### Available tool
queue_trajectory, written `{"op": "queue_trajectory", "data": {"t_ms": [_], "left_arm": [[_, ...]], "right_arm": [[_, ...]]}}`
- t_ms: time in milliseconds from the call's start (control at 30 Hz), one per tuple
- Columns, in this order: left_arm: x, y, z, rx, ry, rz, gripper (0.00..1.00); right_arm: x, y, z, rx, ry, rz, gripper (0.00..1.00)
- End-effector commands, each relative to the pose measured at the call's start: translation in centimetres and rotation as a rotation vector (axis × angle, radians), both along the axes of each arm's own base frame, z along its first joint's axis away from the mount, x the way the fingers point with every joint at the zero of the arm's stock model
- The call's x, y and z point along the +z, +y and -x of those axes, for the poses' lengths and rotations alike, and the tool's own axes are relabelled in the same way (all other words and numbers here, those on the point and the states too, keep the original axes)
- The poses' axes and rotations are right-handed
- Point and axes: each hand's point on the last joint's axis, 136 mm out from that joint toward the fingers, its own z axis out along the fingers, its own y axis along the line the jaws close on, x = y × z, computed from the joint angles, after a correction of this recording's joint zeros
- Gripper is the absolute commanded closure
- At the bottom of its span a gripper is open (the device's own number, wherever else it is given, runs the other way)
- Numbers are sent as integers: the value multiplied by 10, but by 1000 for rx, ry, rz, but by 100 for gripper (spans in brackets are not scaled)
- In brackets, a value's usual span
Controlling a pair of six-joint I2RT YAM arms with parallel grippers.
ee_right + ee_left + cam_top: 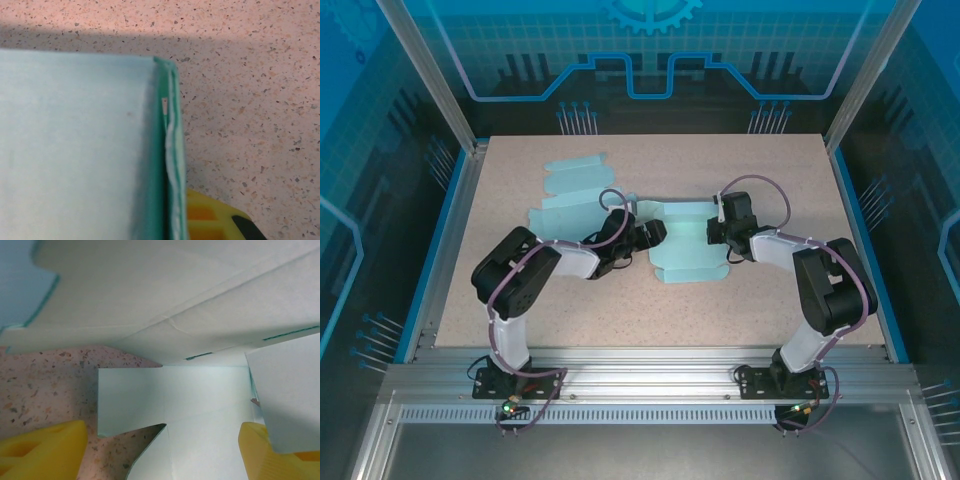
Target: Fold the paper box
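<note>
- Two arms stand bolted to the aluminium rail (pixel 640 385) at the near edge. The left arm (pixel 520 280) and the right arm (pixel 830 290) both bend inward over the speckled table (pixel 620 320).
- In the middle of the table lies the paper box (pixel 685 255), pale teal and partly folded. Its near edge is one long flap, and it sits between the two grippers.
- The left gripper (pixel 658 234) is at the box's left side, released, with its jaws wide apart and nothing clamped.
- In the left wrist view its yellow fingers (pixel 45 452) straddle a flat panel of the box. One is over bare table just beside the panel's edge, and the other is partly behind a raised flap. More creased card hangs overhead.
- The right gripper (pixel 713 232) is at the box's right side, clenched on the doubled right edge.
- In the right wrist view that folded edge runs down to one yellow finger (pixel 210 220), and the card hides the other.
- Farther back and to the left, a flat card blank (pixel 570 185) of the same teal lies on the table. Whether it joins the box cannot be told.
- Behind the table stands a blue printed wall (pixel 650 50).
</note>
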Motion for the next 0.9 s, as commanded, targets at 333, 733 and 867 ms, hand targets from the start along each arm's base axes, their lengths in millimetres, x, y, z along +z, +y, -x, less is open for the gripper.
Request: {"op": "queue_trajectory", "data": {"t_ms": [333, 733, 867], "left_arm": [[1, 8, 1, 48, -4, -35, 19], [-4, -17, 4, -40, -30, 4, 17], [1, -22, 2, -55, -66, 27, 21]], "right_arm": [[6, 7, -2, 23, -20, -5, 100], [7, 8, -3, 23, -23, -6, 100], [7, 7, -3, 22, -24, -5, 100]]}}
